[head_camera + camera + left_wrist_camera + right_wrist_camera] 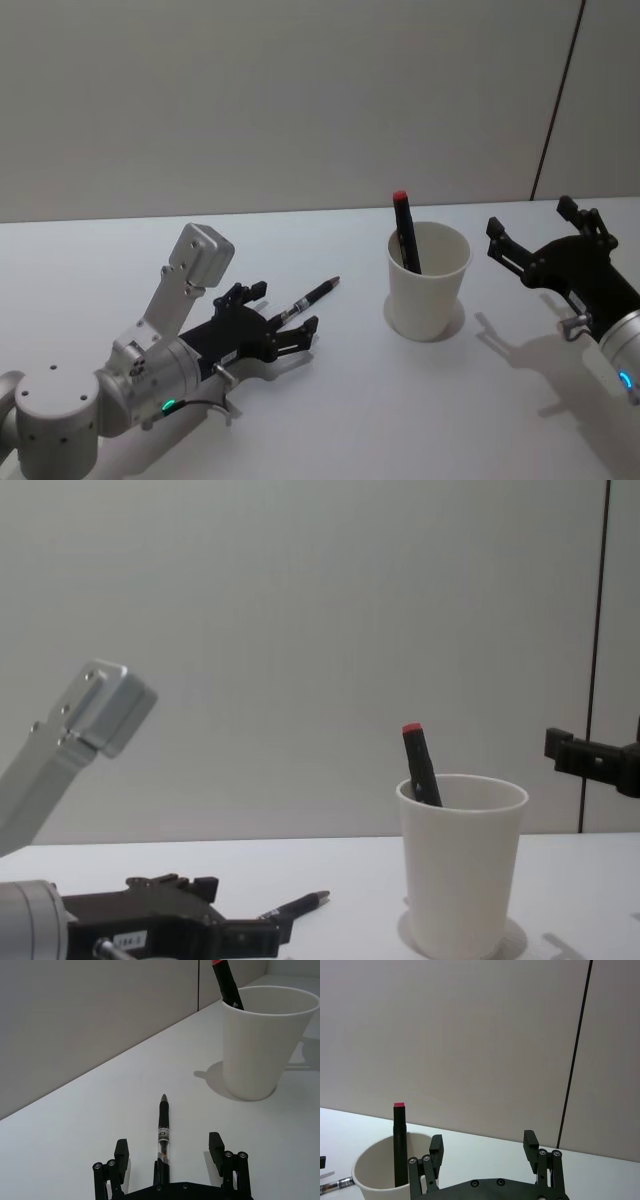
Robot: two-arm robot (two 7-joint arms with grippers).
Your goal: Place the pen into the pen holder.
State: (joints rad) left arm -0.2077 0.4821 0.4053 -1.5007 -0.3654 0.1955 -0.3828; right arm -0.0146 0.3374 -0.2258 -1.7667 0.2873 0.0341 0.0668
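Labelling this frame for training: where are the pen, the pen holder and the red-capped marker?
pen [163,1125], left wrist view, mid barrel.
pen holder [430,300], head view, outer wall.
red-capped marker [406,235], head view, black body.

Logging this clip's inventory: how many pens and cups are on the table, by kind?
Pens: 2, a lying pen between the fingers of the open left tool, a red-capped pen standing in the cup.
Cups: 1.
Total: 3.

White table [330,410] before me, plain pale grey wall [250,100] behind it, thin dark vertical seam [556,100] to my right, soft even light.
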